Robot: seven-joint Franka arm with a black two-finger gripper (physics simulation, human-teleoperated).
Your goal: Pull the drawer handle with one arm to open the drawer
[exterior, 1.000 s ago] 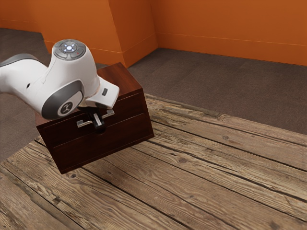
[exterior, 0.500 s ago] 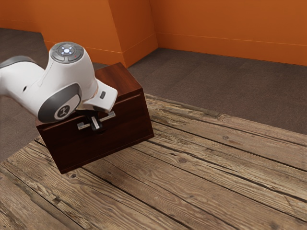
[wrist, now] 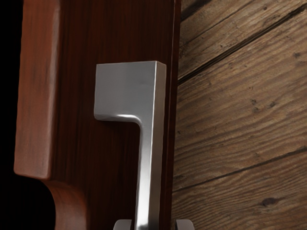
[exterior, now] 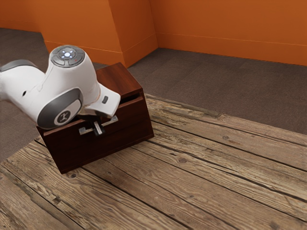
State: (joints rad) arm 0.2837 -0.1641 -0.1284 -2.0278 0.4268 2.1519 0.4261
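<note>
The jaws look clamped on the middle of the drawer handle point(wrist: 149, 143), the top drawer point(exterior: 130, 111) right behind them just a crack out of its cabinet point(exterior: 117, 79), so the pull seems barely begun and wants a straight, steady draw outward.

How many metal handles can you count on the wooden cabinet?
1. The silver handle sits on the cabinet's front face, with the pincer closed on it. The arm covers part of that front, so another may be hidden.
</note>
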